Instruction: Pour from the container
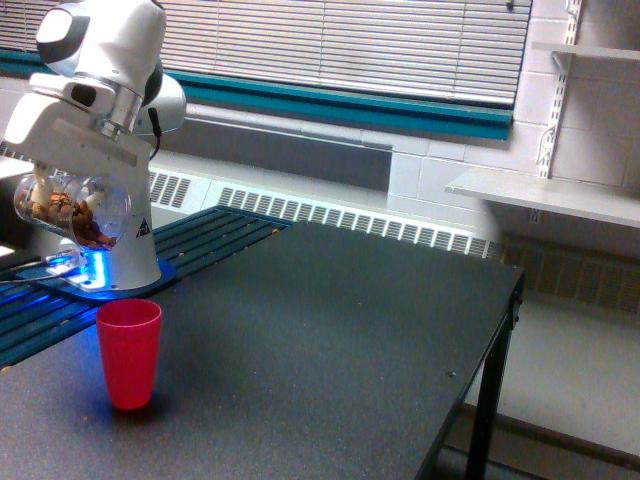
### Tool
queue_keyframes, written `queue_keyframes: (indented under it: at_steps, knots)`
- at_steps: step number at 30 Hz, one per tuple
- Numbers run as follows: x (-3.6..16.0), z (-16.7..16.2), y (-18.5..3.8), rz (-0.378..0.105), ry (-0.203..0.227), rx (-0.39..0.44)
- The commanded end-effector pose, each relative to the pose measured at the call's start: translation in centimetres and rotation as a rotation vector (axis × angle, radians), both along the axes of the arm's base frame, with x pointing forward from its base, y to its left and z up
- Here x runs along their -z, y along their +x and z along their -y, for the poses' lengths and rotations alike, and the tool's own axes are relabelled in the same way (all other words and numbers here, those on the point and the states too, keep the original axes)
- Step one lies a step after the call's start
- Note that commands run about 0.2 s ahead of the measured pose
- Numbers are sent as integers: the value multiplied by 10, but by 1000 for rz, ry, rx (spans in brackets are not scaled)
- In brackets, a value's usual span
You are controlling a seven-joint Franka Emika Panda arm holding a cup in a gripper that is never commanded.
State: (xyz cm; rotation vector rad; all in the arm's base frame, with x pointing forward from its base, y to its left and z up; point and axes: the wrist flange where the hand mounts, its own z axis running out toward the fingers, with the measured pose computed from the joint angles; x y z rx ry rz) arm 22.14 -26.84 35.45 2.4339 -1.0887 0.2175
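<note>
A clear round plastic jar [72, 210] with brown nut-like pieces inside hangs tilted at the exterior view's upper left. My gripper [60, 185] is shut on the jar from the side, its white hand covering the jar's top. The jar sits above and slightly behind an upright red plastic cup [129, 352] that stands on the black table [330, 340]. Nothing is falling from the jar. The cup's inside is hidden from this angle.
The arm's white base [125, 255] stands on a blue-lit plate at the left. A slatted blue-black panel [215, 232] lies behind it. The table's edge runs down the exterior view's right, with a leg [485, 420]. A wall shelf [540, 195] sits beyond.
</note>
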Motion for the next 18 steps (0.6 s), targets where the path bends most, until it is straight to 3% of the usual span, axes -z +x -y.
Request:
queue_keyframes:
  at_steps: [1, 18]
  knots:
    - [-3, 5, 0, -7, -20, 11]
    - [1, 5, 1, -16, -30, 8]
